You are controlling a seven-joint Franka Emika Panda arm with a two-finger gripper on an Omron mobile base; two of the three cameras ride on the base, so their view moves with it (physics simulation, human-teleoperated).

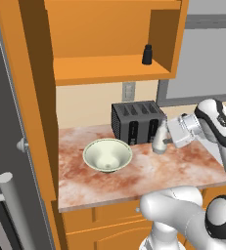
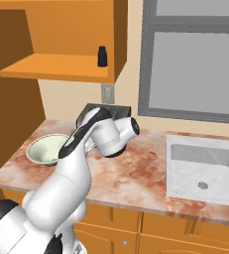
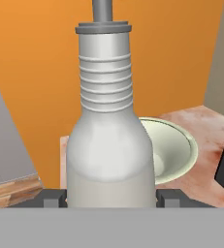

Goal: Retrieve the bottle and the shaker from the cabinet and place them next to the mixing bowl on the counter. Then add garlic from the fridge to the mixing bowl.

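Observation:
My gripper (image 1: 164, 140) is shut on a pale grey bottle (image 1: 159, 137), which stands upright low over the counter, right of the mixing bowl (image 1: 107, 155) and in front of the toaster. The hand view shows the bottle (image 3: 108, 135) close up between the fingertips (image 3: 168, 198), with the cream bowl (image 3: 175, 147) behind it to the right. I cannot tell whether the bottle's base touches the counter. A small black shaker (image 1: 147, 54) stands on the open cabinet's shelf, also visible as the shaker (image 2: 102, 56) in the right base view. The garlic is in the bowl.
A black toaster (image 1: 136, 120) sits against the wall behind the bowl. A steel sink (image 2: 205, 168) lies to the right under a window. A tall grey door with a handle (image 1: 9, 195) borders the counter (image 1: 134, 180) on the left.

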